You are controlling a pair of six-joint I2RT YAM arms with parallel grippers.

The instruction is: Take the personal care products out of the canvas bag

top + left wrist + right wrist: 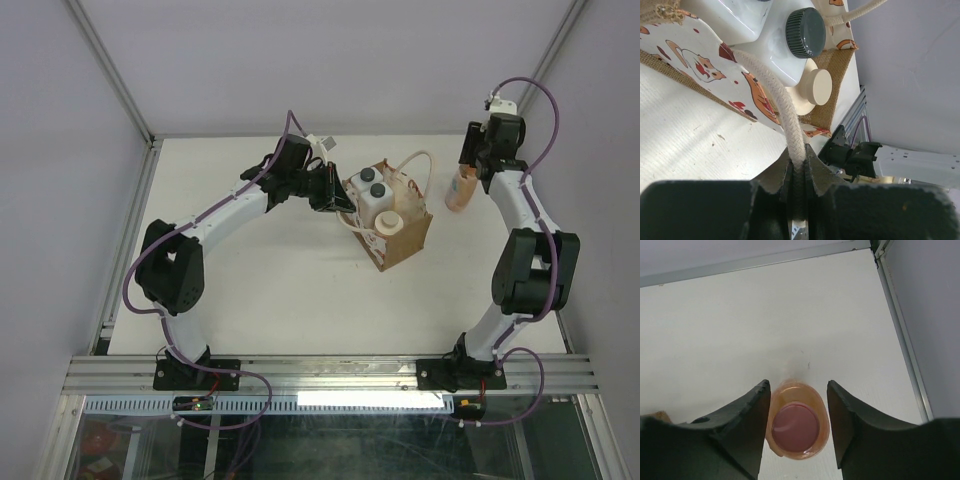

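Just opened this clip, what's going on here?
The left arm's fingers are clamped on one cream rope handle of the canvas bag, which stands on the table. Three bottles sit inside: two white ones with dark caps and a cream one. The right arm's fingers straddle the peach-orange bottle, which is upright on the table right of the bag. Whether they grip it is unclear.

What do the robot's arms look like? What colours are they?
The left arm and the right arm are both white rounded tubes joined by chunky black joints. A thin purple cable runs along each arm in loops. The fingers are matte black, thick, with curved pointed tips.
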